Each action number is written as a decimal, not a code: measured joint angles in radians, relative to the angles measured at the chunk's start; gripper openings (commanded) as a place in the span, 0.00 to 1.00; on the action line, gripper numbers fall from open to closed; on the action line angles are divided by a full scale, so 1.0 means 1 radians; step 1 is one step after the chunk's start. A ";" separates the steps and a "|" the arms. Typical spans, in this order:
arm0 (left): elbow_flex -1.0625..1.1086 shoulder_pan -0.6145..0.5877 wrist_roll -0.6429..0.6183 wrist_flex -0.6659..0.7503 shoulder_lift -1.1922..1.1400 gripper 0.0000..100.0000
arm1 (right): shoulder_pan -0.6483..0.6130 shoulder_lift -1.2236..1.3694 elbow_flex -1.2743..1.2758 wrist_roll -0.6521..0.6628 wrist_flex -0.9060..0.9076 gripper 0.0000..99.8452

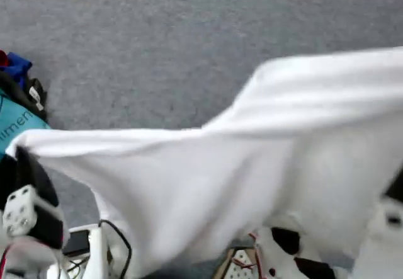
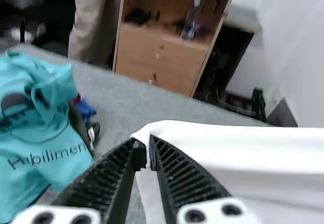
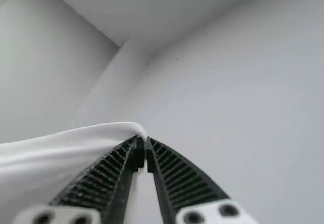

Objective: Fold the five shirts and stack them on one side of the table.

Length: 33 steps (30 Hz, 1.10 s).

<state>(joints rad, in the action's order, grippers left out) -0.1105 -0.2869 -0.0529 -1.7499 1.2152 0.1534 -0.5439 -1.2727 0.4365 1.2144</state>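
Observation:
A white shirt (image 1: 252,165) hangs stretched in the air above the grey table (image 1: 157,58), held by two corners. My left gripper (image 2: 144,148) is shut on its left corner, at the table's left side (image 1: 17,150). My right gripper (image 3: 143,145) is shut on another edge of the white shirt (image 3: 61,148), raised high with bare walls behind it. A teal shirt (image 2: 35,128) lies crumpled at the table's left edge (image 1: 19,125). Beside it lie blue (image 1: 16,68) and dark garments (image 2: 83,113).
The arm bases and cables (image 1: 277,254) sit along the table's front edge, partly under the hanging cloth. A wooden cabinet (image 2: 167,47) stands beyond the table's far side. The grey surface behind the shirt is bare.

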 measured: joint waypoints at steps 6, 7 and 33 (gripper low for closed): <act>0.201 -0.002 0.000 0.032 -0.005 0.02 | 0.002 0.003 0.204 -0.002 -0.002 0.00; 0.236 -0.002 0.000 0.063 -0.011 0.02 | 0.003 0.003 0.236 -0.002 -0.003 0.00; 0.671 0.063 0.149 0.445 -0.523 0.02 | -0.457 0.209 1.347 0.003 0.206 0.19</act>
<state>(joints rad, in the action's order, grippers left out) 0.5600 -0.2240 0.0959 -1.3050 0.6920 -0.3038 -0.3353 0.0744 0.4396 1.4200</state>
